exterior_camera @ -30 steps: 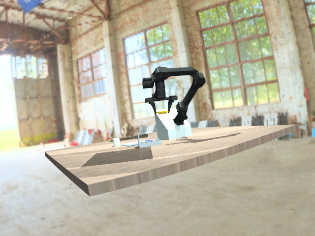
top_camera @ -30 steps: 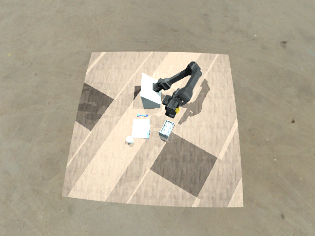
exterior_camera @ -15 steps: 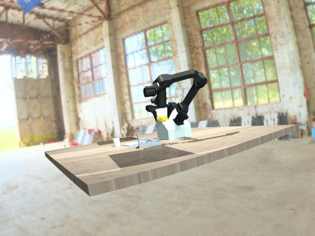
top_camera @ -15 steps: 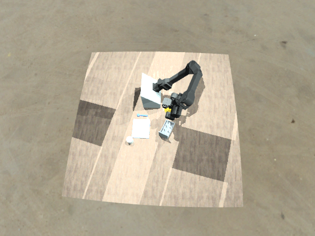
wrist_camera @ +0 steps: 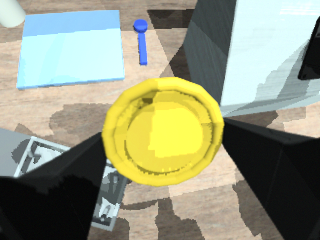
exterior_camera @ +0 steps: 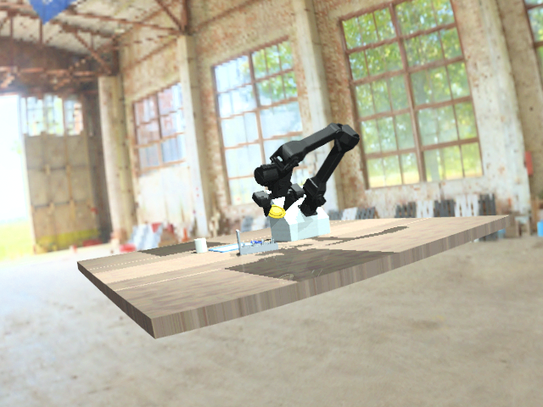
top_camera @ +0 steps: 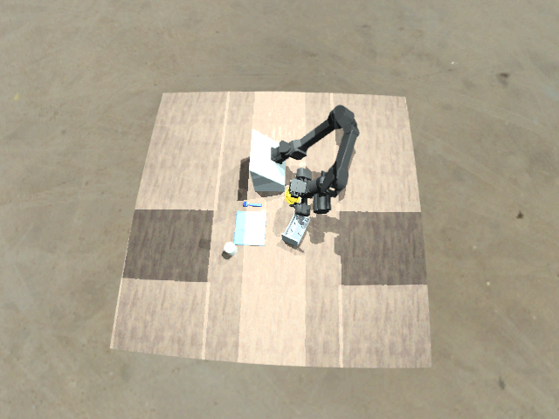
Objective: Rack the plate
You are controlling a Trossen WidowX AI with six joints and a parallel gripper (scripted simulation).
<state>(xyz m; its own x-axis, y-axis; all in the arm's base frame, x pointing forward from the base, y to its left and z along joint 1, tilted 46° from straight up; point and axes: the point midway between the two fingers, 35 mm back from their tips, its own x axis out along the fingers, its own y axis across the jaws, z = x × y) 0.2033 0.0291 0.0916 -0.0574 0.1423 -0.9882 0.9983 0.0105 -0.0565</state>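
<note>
The yellow round plate [top_camera: 289, 196] [exterior_camera: 277, 212] [wrist_camera: 165, 132] is held in the air, tilted, above the table. My gripper [top_camera: 293, 195] [exterior_camera: 277, 211] [wrist_camera: 162, 131] is shut on it, with a black finger at each side of its rim in the wrist view. The grey dish rack [top_camera: 291, 240] [exterior_camera: 260, 248] [wrist_camera: 7, 152] stands on the table with a taller panel at one end and small rails inside. In the wrist view it lies at lower left, partly hidden by the left finger. The plate is above and away from the rack, not touching it.
A large pale block with a sloped top [top_camera: 266, 173] [exterior_camera: 285, 227] [wrist_camera: 270, 60] stands close beside the plate. A light blue flat book [top_camera: 250, 228] [wrist_camera: 72, 55], a small blue spoon [top_camera: 252, 205] [wrist_camera: 143, 47] and a white cup [top_camera: 230, 248] [exterior_camera: 200, 245] [wrist_camera: 10, 12] are beyond the rack.
</note>
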